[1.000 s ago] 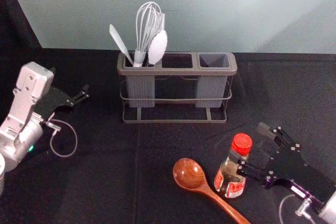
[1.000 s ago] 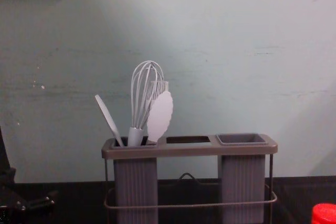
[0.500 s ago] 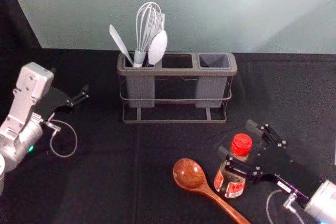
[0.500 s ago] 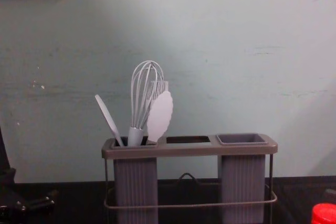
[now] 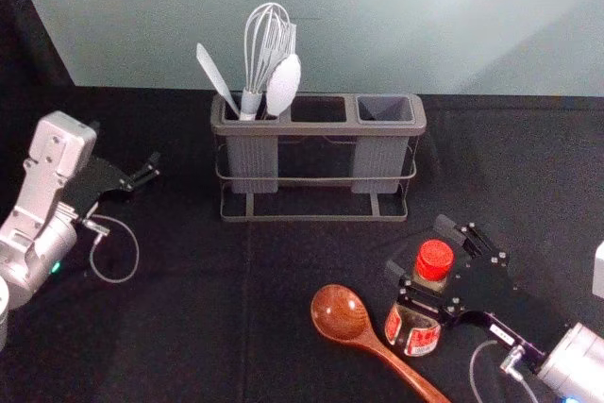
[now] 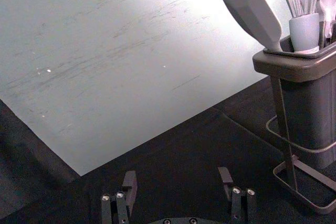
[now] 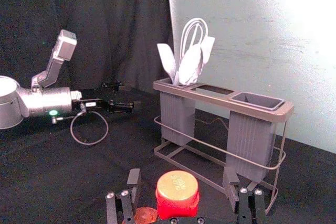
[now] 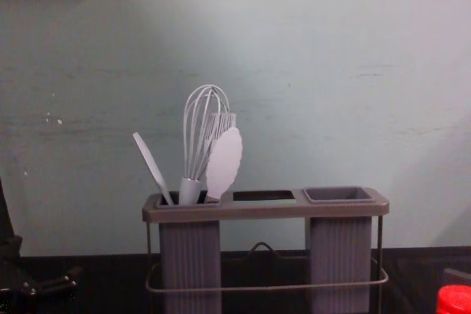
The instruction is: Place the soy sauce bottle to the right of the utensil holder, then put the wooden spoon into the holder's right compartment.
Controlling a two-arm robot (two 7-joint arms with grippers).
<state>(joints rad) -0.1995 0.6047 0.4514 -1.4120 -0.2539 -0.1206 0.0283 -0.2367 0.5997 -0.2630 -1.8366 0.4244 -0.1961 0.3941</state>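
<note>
Right gripper (image 5: 420, 247): towards near right corner of table (image 5: 189, 327), fingers spread either side of bottle (image 5: 421, 340). Left gripper (image 5: 153, 165): parked towards left edge, fingers apart. Holder (image 5: 321, 127): near far edge, utensils (image 5: 283, 85) in left compartment. Spoon (image 5: 339, 310): lying towards near edge. Bottle: upright, just beside spoon, nearer right edge, red cap (image 5: 435, 258) uppermost.

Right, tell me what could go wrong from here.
The right gripper's open fingers straddle the soy sauce bottle; if one makes contact first on closing, the bottle could tip.

The wooden spoon lies close beside the bottle, so a tilt or sideways drag might knock its handle askew.

The utensil holder stands beyond the bottle; a carry that swings wide to the left could clip its frame.
</note>
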